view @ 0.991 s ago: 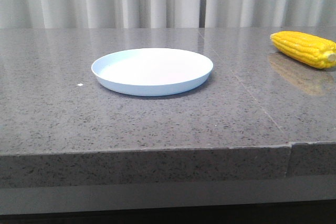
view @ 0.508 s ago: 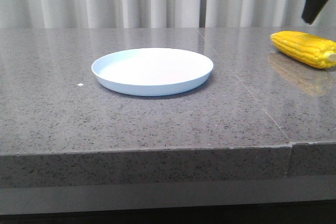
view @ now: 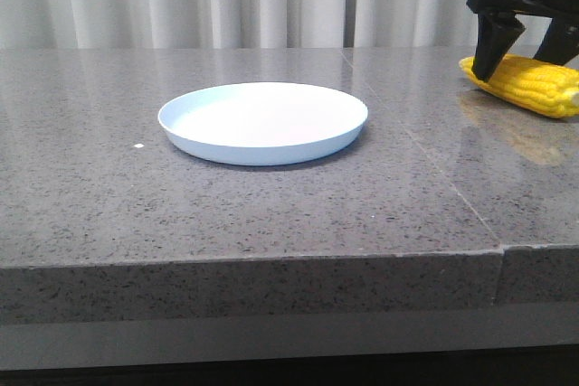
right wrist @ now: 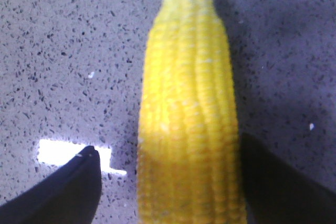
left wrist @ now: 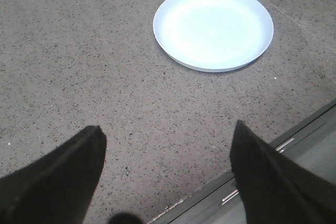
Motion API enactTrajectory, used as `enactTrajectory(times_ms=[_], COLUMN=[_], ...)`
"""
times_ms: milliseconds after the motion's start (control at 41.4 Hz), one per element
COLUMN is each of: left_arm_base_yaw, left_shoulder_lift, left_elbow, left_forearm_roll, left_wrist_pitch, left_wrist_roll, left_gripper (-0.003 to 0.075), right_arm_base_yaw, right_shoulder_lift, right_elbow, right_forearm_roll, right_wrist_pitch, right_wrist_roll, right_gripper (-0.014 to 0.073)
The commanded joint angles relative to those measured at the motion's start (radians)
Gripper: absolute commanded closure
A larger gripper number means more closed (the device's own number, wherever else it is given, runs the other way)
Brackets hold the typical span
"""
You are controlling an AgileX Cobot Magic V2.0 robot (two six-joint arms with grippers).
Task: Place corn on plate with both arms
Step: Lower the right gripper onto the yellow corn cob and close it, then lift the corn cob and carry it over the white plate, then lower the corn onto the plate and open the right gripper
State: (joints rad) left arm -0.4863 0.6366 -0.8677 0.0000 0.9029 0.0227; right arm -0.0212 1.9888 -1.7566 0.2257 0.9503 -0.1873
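Observation:
The corn (view: 536, 85) is a bright yellow cob lying on the grey stone table at the far right. My right gripper (view: 523, 62) has come down over it, open, with one finger on each side of the cob. In the right wrist view the corn (right wrist: 189, 108) fills the gap of the right gripper (right wrist: 168, 145); the fingers (right wrist: 68, 187) show no clear contact. The pale blue-white plate (view: 262, 153) sits empty at the table's middle. My left gripper (left wrist: 168, 145) is open and empty above the table near its front edge, with the plate (left wrist: 157, 24) ahead of it.
A seam in the stone (view: 434, 169) runs between the plate and the corn. A small white speck (view: 137, 145) lies left of the plate. The table's front edge (left wrist: 252, 182) is just under the left gripper. Grey curtains hang behind.
My right gripper has come into the front view from the top right and descended to straddle the corn. The corn has shifted slightly; the plate has not moved.

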Motion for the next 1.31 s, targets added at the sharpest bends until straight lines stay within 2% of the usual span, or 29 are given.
enactTrajectory(times_ms=[0, 121, 193, 653, 822, 991, 1185, 1281], left_arm_base_yaw=[-0.008, -0.008, -0.008, -0.008, -0.008, -0.008, -0.008, -0.008], left_shoulder_lift=[0.002, 0.002, 0.002, 0.002, 0.002, 0.002, 0.002, 0.002], left_elbow=[-0.027, -0.027, -0.027, -0.027, -0.027, -0.027, -0.027, -0.027], left_forearm_roll=[0.0, 0.0, 0.0, 0.0, 0.0, 0.0, 0.0, 0.0], left_wrist_pitch=[-0.07, -0.07, -0.07, -0.07, -0.07, -0.07, -0.07, -0.07], left_wrist_roll=[-0.008, -0.008, -0.008, -0.008, -0.008, -0.008, -0.008, -0.008], left_gripper=[0.0229, 0.0229, 0.0229, 0.0229, 0.0229, 0.0229, 0.0229, 0.0229], right_arm_base_yaw=[0.004, 0.004, 0.004, 0.039, 0.127, 0.26, 0.433, 0.487], right_shoulder_lift=[-0.049, -0.049, -0.049, -0.136, -0.188, -0.215, -0.189, -0.158], right_elbow=[-0.035, -0.035, -0.035, -0.103, -0.103, -0.104, -0.105, -0.105], right_forearm_roll=[0.017, 0.017, 0.017, 0.017, 0.017, 0.019, 0.019, 0.019], right_wrist_pitch=[-0.031, -0.018, -0.008, 0.067, 0.071, 0.061, 0.038, -0.007], right_wrist_roll=[-0.014, -0.014, -0.014, -0.016, -0.017, -0.017, -0.001, 0.027], right_gripper=[0.0101, 0.0251, 0.0303, 0.0305, 0.0305, 0.0305, 0.0305, 0.0305])
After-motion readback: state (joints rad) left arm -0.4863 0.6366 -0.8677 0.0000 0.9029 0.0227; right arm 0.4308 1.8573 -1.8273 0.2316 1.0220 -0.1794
